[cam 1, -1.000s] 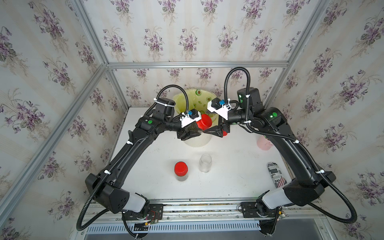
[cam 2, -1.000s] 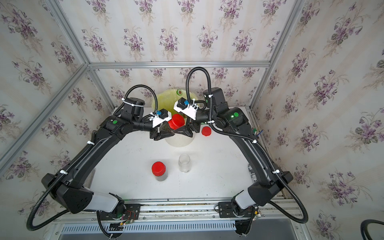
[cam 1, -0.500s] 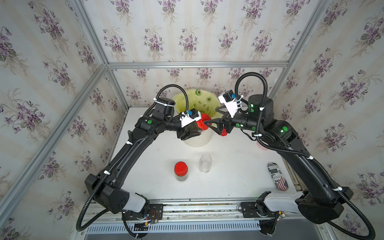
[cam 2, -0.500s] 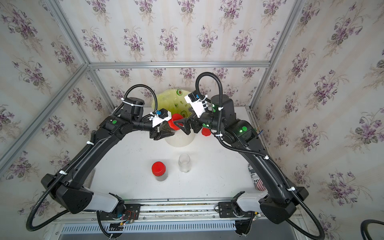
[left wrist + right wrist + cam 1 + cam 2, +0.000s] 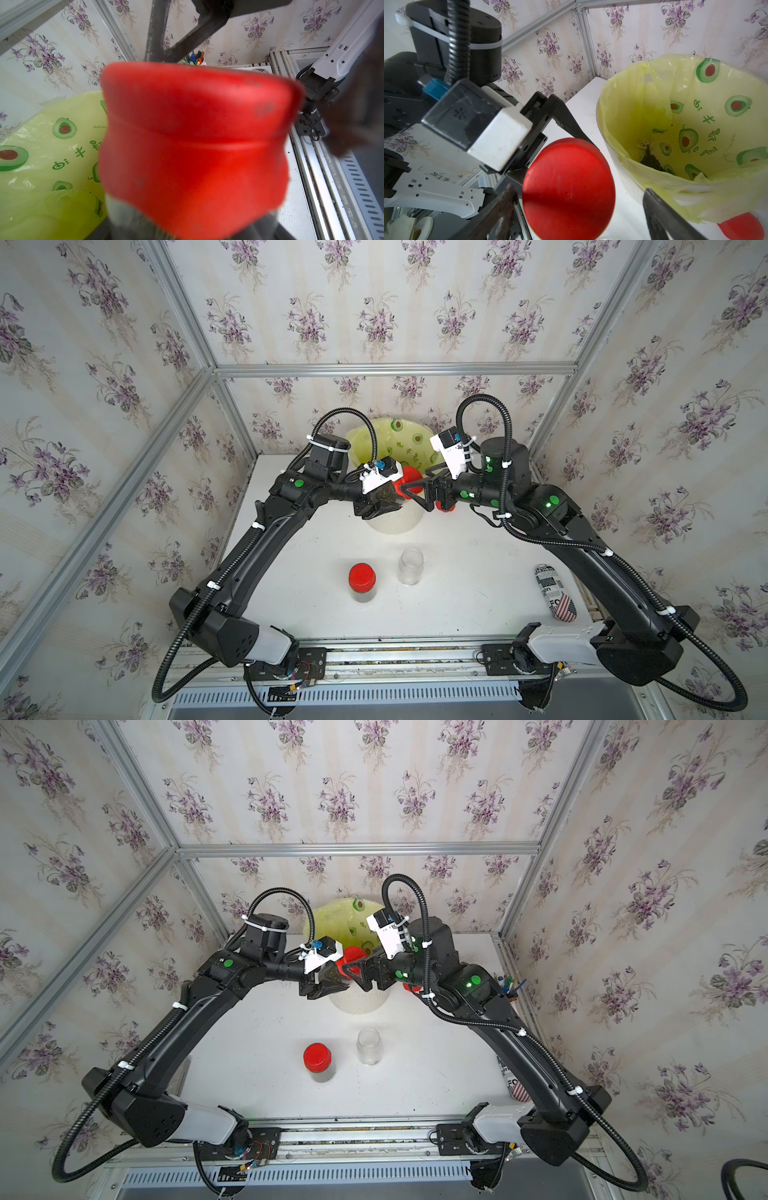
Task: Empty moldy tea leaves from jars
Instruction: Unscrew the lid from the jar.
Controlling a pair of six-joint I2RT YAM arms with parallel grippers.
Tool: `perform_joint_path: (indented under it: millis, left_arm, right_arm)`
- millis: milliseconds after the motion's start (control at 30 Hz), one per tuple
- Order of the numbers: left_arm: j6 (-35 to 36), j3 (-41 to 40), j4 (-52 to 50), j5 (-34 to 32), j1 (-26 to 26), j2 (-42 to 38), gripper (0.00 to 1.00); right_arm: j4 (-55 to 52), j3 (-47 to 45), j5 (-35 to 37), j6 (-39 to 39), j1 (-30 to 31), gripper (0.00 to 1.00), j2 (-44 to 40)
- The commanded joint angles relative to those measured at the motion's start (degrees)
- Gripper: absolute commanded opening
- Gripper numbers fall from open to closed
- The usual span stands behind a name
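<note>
Spillage onto the white surface (image 5: 457, 593) is the danger: at the rim of the cream bin (image 5: 395, 524) lined with a yellow avocado-print bag (image 5: 399, 443), the left jaws clamp a small clear jar (image 5: 386, 497) tipped sideways, the right jaws spread either side of its round red screw cap (image 5: 569, 187). Uncapped short of the rim, its dark crumbly tea leaves (image 5: 332, 972) would scatter.

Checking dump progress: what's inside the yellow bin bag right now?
A small dark pile of tea leaves lies low inside the yellow avocado-print bag, seen from the right wrist. The bag's near folded rim covers the rest of the bottom; nothing else shows.
</note>
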Motion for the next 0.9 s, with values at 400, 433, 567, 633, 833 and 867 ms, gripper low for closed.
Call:
perform_joint_path:
  millis: [400,433,567,633,833,867]
  left_arm:
    - [0.66,0.13,0.91,0.88,0.03,0.08,0.73]
    - [0.71,0.12,0.94,0.75,0.02,0.17,0.73]
    - [0.80,0.12,0.79,0.67,0.06,-0.03,0.73]
    - [0.79,0.12,0.79,0.56,0.03,-0.03,0.73]
    - [0.69,0.12,0.72,0.82,0.03,-0.03,0.73]
    - [0.71,0.12,0.71,0.93,0.04,-0.03,0.73]
  right_arm:
    - [1.35,1.26,0.11,0.26,0.98,0.76,1.92]
    - [1.19,1.39,0.23,0.07,1.02,0.75,2.00]
    - [0.22,2.14,0.60,-0.86,0.98,0.69,2.67]
    - [-0.13,2.55,0.66,-1.48,1.04,0.65,2.89]
    - [-0.52,2.49,-0.49,-5.05,0.90,0.55,2.99]
    - [-0.75,2.88,-0.89,-6.11,0.80,0.54,3.11]
